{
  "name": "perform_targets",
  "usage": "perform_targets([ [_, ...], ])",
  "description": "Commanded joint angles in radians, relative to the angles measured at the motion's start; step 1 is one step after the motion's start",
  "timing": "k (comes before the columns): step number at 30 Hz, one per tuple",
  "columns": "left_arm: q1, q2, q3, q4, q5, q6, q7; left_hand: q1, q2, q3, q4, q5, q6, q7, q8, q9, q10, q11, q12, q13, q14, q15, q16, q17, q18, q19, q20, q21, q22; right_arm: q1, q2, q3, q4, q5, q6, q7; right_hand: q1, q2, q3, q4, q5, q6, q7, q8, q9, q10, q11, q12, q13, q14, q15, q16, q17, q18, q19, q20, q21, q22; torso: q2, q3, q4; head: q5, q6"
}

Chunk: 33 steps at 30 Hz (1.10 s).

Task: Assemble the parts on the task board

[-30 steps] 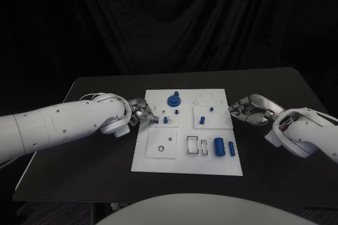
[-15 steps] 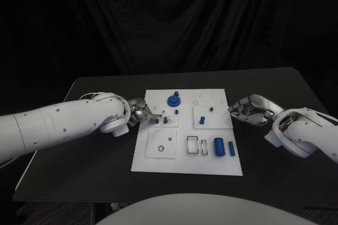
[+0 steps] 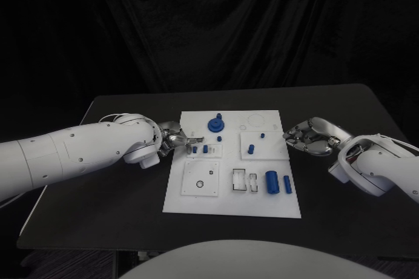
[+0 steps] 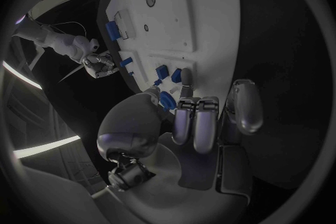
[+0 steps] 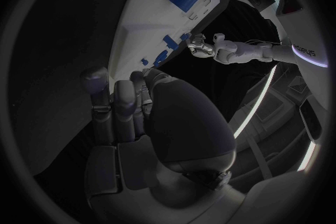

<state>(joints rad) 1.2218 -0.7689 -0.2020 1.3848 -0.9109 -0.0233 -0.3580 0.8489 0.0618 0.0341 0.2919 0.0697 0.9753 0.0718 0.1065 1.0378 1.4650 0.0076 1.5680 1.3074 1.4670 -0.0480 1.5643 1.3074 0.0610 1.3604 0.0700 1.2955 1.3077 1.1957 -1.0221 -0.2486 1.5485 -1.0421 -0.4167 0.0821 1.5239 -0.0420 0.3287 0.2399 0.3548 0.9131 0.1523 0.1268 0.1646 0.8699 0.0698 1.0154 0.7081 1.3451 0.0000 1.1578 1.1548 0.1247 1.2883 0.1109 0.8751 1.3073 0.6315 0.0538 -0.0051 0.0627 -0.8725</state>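
Several blue cylindrical parts (image 3: 272, 182), flat white task board (image 3: 262, 207)

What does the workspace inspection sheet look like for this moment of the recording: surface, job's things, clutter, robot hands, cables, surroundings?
Surface: black table, with the white task board lying at its middle.
Job's things: blue parts on the board; a round part with a knob at the far end, small pegs in the left middle plate, two pegs in the right plate, a thick cylinder and a thin one lying side by side nearer the robot.
Clutter: nothing seen.
Robot hands: left robot hand at the board's left edge, fingertips by the small pegs; whether it holds one cannot be told. Right robot hand curled beside the board's right edge, holding nothing.
Cables: thin white ones on the robot's arms.
Surroundings: dark curtain behind the table.
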Motion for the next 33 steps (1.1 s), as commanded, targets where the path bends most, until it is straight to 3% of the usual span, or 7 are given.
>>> perform_targets([
  [1, -0.011, 0.001, -0.009, -0.006, -0.002, 0.026, -0.016, -0.006, 0.007, -0.009, 0.001, 0.002, -0.015, 0.012, 0.005, 0.002, 0.106, 0.006, 0.003, 0.263, 0.104, 0.009, 0.007, 0.263, 0.019, -0.001, 0.004, -0.004, 0.088, -0.003, 0.0, 0.001, 0.0, -0.001, 0.007, -0.013, 0.007, -0.001, 0.006, -0.001, 0.003, 0.008, -0.001, -0.003, -0.001, -0.005, 0.0, -0.004, -0.002, -0.008, 0.001, -0.005, -0.001, 0.007, -0.003, -0.004, -0.004, 0.045, 0.0, 0.0001, -0.0001, 0.0, 0.0],
  [11, -0.011, -0.016, -0.009, 0.003, -0.064, -0.184, 0.123, 0.116, 0.037, -0.043, -0.003, 0.139, -0.018, 0.001, 0.055, 0.045, 0.106, -0.004, 0.003, 0.263, 0.104, 0.001, 0.007, 0.263, 0.011, 0.024, -0.004, 0.023, 0.116, -0.003, -0.004, 0.001, 0.003, -0.001, 0.0, -0.009, 0.007, 0.0, 0.007, -0.002, 0.004, 0.009, -0.001, -0.002, -0.001, -0.005, 0.001, -0.004, -0.002, -0.008, 0.002, -0.005, -0.001, 0.007, -0.003, -0.004, -0.005, 0.045, 0.0, 0.0001, 0.0003, -0.003, 0.0],
  [19, -0.007, -0.042, -0.009, 0.002, -0.168, -0.44, 0.343, 0.346, -0.009, -0.042, -0.034, 0.212, -0.151, 0.034, 0.05, 0.062, 0.044, 0.025, -0.067, 0.225, 0.037, 0.025, -0.058, 0.151, 0.033, -0.058, 0.014, -0.082, 0.075, -0.003, -0.009, 0.001, 0.005, 0.011, -0.018, 0.004, 0.006, 0.0, 0.007, -0.001, 0.005, 0.009, 0.0, -0.003, -0.001, -0.005, 0.001, -0.004, -0.002, -0.008, 0.002, -0.004, -0.001, 0.007, -0.003, -0.004, -0.003, 0.046, 0.0, -0.0005, -0.0001, -0.009, 0.0],
  [24, -0.001, -0.045, -0.009, -0.008, -0.184, -0.463, 0.508, 0.502, -0.01, -0.006, -0.064, 0.185, -0.244, 0.063, 0.047, 0.044, -0.214, 0.055, -0.303, 0.114, -0.19, 0.056, -0.23, -0.096, 0.065, -0.249, 0.045, -0.279, 0.008, -0.003, -0.012, 0.001, 0.007, 0.014, -0.029, 0.012, 0.005, 0.0, 0.007, -0.001, 0.005, 0.009, 0.0, -0.003, -0.001, -0.005, 0.001, -0.004, -0.002, -0.008, 0.002, -0.004, -0.001, 0.007, -0.002, -0.004, -0.003, 0.046, 0.0, -0.0008, 0.0002, -0.015, 0.0],
  [28, 0.001, -0.036, -0.009, -0.025, -0.228, -0.43, 0.603, 0.657, -0.024, 0.083, -0.086, 0.131, -0.278, 0.07, 0.057, 0.005, -0.761, 0.096, -0.906, -0.224, -0.525, 0.104, -0.498, -0.424, 0.078, -0.377, 0.072, -0.402, -0.014, -0.003, -0.012, 0.001, 0.008, 0.015, -0.037, 0.019, 0.005, -0.001, 0.007, 0.0, 0.005, 0.009, 0.0, -0.002, -0.001, -0.003, 0.001, -0.001, 0.001, -0.007, 0.002, -0.003, 0.0, 0.006, -0.001, -0.004, 0.0, 0.047, 0.0, -0.0004, 0.0004, -0.017, 0.0],
  [31, 0.001, -0.016, -0.009, -0.053, -0.329, -0.4, 0.646, 0.69, -0.05, 0.116, -0.078, 0.091, -0.29, 0.074, 0.043, -0.044, -0.805, 0.102, -1.044, -0.366, -0.516, 0.089, -0.521, -0.47, 0.079, -0.32, 0.075, -0.348, 0.019, -0.003, -0.013, 0.001, 0.009, 0.016, -0.041, 0.024, 0.005, -0.001, 0.007, 0.0, 0.005, 0.009, 0.0, -0.002, -0.001, -0.003, 0.001, -0.001, 0.001, -0.007, 0.002, -0.003, 0.0, 0.006, -0.001, -0.004, 0.0, 0.047, -0.001, 0.0021, -0.0019, -0.014, 0.0],
  [33, 0.0, -0.002, -0.009, -0.072, -0.383, -0.381, 0.656, 0.793, -0.073, 0.193, -0.14, 0.104, -0.31, 0.014, 0.022, -0.089, -0.809, 0.07, -1.13, -0.476, -0.321, 0.049, -0.411, -0.359, 0.058, -0.179, 0.048, -0.215, 0.073, -0.003, -0.013, 0.001, 0.009, 0.016, -0.042, 0.025, 0.005, -0.001, 0.007, 0.0, 0.005, 0.009, 0.0, -0.002, -0.001, -0.003, 0.001, -0.001, 0.001, -0.007, 0.002, -0.003, 0.0, 0.006, -0.001, -0.004, 0.0, 0.047, -0.001, 0.0027, -0.0025, -0.01, 0.0],
])
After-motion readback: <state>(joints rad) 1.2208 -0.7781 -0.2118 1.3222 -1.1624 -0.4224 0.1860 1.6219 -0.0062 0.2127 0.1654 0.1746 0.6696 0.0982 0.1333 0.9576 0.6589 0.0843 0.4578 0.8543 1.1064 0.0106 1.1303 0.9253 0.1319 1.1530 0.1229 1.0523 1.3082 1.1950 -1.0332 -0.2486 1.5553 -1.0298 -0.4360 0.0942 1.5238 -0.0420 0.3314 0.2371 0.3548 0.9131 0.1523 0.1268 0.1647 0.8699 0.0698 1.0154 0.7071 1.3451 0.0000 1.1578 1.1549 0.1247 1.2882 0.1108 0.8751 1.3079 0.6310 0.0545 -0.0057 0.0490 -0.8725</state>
